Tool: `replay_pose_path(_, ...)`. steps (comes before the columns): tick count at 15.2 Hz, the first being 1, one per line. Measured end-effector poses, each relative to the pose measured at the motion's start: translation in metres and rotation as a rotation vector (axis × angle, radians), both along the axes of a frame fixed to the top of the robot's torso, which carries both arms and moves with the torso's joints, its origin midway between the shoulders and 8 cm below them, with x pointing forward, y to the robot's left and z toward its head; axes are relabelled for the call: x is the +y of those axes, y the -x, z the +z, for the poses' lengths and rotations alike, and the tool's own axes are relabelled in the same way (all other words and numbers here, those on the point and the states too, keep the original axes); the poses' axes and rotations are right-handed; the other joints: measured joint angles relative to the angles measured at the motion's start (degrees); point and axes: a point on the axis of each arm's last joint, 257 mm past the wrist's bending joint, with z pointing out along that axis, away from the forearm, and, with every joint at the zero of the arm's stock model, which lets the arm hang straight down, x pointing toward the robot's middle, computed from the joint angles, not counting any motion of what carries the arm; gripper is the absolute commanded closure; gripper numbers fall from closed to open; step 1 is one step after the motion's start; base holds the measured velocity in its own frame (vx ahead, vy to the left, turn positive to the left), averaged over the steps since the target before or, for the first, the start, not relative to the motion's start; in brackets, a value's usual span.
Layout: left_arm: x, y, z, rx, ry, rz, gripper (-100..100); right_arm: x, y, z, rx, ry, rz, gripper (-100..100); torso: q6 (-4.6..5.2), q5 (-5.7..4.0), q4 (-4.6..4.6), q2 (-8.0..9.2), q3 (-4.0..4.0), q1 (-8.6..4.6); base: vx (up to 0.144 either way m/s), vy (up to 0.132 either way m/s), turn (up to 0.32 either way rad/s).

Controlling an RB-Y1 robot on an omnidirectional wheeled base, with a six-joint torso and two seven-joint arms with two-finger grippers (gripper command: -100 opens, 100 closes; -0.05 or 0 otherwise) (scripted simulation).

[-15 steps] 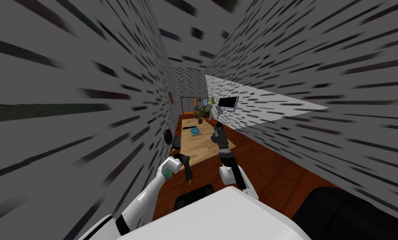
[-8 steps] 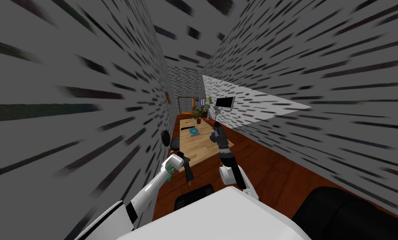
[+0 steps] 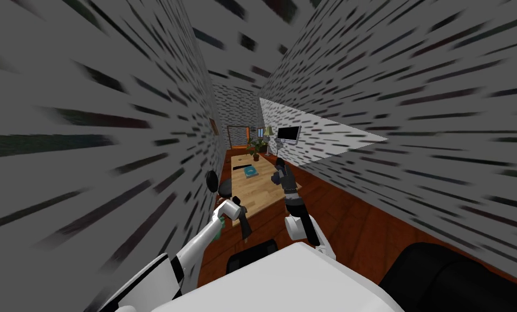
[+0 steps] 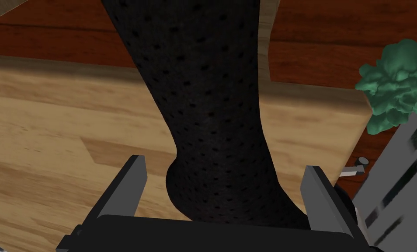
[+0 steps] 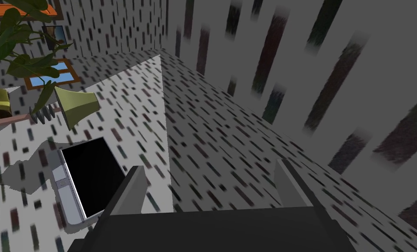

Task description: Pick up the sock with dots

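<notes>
Between left jaws: black dotted sock (image 4: 212, 109), over the worktop (image 4: 50, 122)
Left jaws: spread, not pressing it
Right jaws: apart, empty
Done: reach, apparently
Remaining: close, then lift

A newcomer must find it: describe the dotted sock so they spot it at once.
Start at the light wooden table. On its top, between the open fingers of the left gripper, lies the sock. It is long, black and peppered with small darker dots, unlike the blue book farther along.
</notes>
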Motion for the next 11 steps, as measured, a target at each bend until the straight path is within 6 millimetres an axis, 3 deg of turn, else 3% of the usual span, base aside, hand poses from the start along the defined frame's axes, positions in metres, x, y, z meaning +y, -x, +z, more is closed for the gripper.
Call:
replay_pose_path(2,0.001,0.002,-0.007,-0.002,0.001,0.008,-100,0.000,0.000,0.000,0.000,0.000,0.000,0,-0.01,-0.01,-0.01,-0.04,-0.02,-0.02,0.026,0.000,-0.028)
replay_pose_path(3,0.001,0.002,-0.008,-0.004,0.002,0.009,100,0.000,0.000,0.000,0.000,0.000,0.000,0,-0.01,-0.01,0.00,-0.02,-0.01,-0.03,0.007,0.000,0.001)
replay_pose_path(8,0.001,0.002,-0.008,-0.004,0.002,0.008,100,0.000,0.000,0.000,0.000,0.000,0.000,0,-0.01,-0.02,0.00,0.00,0.00,-0.06,-0.004,0.000,0.017)
replay_pose_path(11,-0.003,-0.003,0.003,-0.004,0.004,-0.005,100,0.000,0.000,0.000,0.000,0.000,0.000,0,-0.05,-0.03,0.06,0.14,0.09,-0.05,-0.030,-0.003,0.079)
